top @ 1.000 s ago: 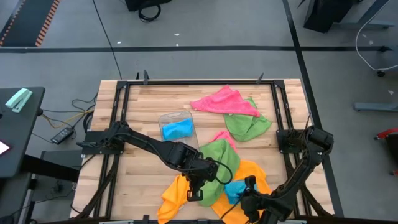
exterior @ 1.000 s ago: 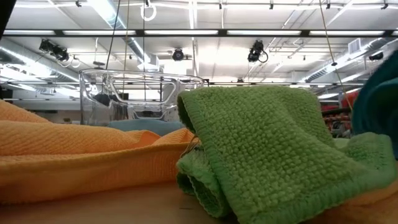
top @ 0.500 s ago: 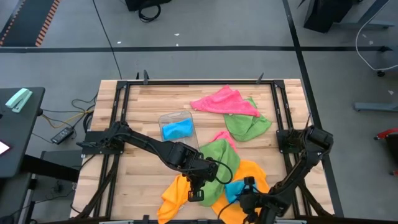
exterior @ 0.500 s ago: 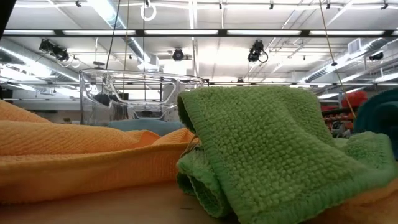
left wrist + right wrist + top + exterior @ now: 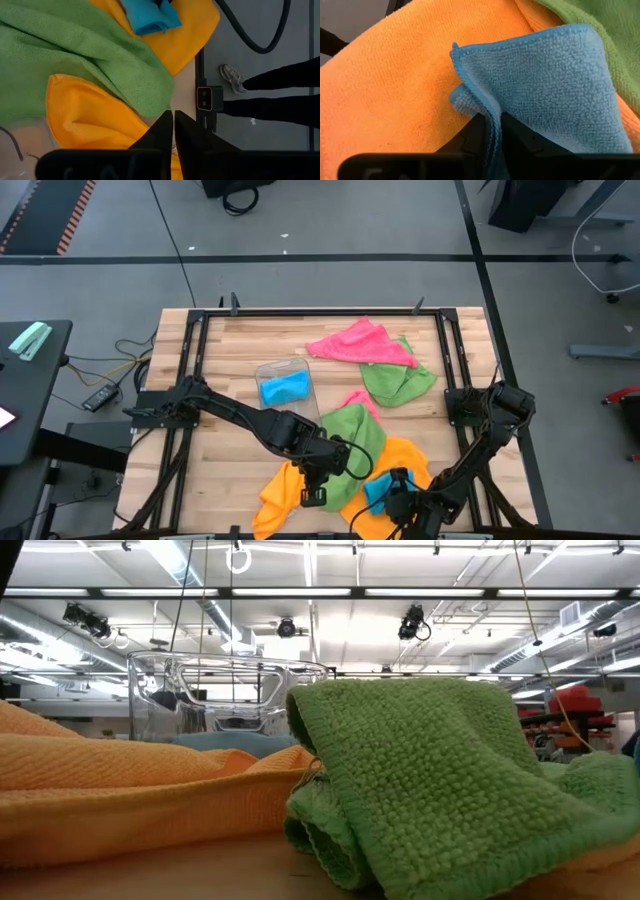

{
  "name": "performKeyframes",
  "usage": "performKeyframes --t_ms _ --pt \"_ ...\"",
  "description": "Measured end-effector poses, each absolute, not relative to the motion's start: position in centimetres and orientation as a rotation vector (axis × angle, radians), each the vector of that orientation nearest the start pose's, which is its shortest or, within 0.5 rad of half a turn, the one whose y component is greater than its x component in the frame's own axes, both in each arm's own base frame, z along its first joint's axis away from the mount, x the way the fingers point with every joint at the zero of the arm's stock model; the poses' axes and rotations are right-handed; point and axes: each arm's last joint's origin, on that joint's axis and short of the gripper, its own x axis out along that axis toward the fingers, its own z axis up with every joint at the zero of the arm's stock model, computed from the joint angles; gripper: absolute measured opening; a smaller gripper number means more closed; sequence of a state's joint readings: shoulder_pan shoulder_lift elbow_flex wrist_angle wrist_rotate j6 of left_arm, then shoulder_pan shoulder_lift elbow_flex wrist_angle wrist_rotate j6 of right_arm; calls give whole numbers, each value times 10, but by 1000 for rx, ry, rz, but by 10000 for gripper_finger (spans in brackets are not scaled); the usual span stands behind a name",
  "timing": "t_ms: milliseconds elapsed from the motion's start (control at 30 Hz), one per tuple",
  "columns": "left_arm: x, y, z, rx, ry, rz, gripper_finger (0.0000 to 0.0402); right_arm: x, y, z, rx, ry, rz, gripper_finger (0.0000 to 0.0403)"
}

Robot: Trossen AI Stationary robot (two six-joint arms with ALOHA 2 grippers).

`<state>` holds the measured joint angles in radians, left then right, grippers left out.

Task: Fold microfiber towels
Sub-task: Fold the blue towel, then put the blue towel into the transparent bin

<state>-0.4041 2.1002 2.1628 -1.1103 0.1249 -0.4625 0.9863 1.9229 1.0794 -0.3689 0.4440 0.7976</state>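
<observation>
The left gripper (image 5: 313, 492) hangs well above the pile near the table's (image 5: 220, 450) front edge, its jaws pressed together with only a hairline slit between them. In the left wrist view the fingertips (image 5: 172, 125) meet over the orange towel (image 5: 85, 120), just beside the green towel (image 5: 75, 55); whether any cloth is caught between them cannot be told.

The right gripper (image 5: 395, 498) sits at the front edge, right of the left one, on the blue towel (image 5: 378, 485). In the right wrist view its fingers (image 5: 470, 132) stand slightly apart, and a hem of the blue towel (image 5: 545, 85) runs down into the narrow gap between them, but they do not pinch that edge. The blue cloth lies crumpled on the orange towel (image 5: 395, 85).

A pink towel (image 5: 362, 344) and a second green towel (image 5: 398, 383) lie near the back right of the table. A clear tray (image 5: 285, 383) with blue cloth inside stands near the middle. Beyond the front edge, a person's legs and shoe (image 5: 232, 80) show on the floor.
</observation>
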Motion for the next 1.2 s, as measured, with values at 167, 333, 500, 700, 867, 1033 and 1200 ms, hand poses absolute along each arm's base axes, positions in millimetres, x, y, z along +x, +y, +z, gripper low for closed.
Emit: performKeyframes --t_ms 167,333,500,700,867,1033,1200 --pt "407 -177 324 -266 1119 -230 15 208 286 122 -70 1014 76 70" --pt "407 -178 324 -266 1115 -233 18 211 288 132 -52 1009 97 70" --pt "407 -178 324 -266 1111 -234 24 205 281 161 -13 1006 96 86" --pt "410 -179 326 -275 1072 -248 15 196 274 185 63 959 100 151" --pt "412 -180 328 -281 1047 -255 14 195 273 180 83 960 70 216" --pt "410 -184 328 -299 1054 -250 24 183 282 183 16 741 -45 233" --pt "408 -190 328 -291 1053 -265 18 167 279 172 59 619 -147 216"
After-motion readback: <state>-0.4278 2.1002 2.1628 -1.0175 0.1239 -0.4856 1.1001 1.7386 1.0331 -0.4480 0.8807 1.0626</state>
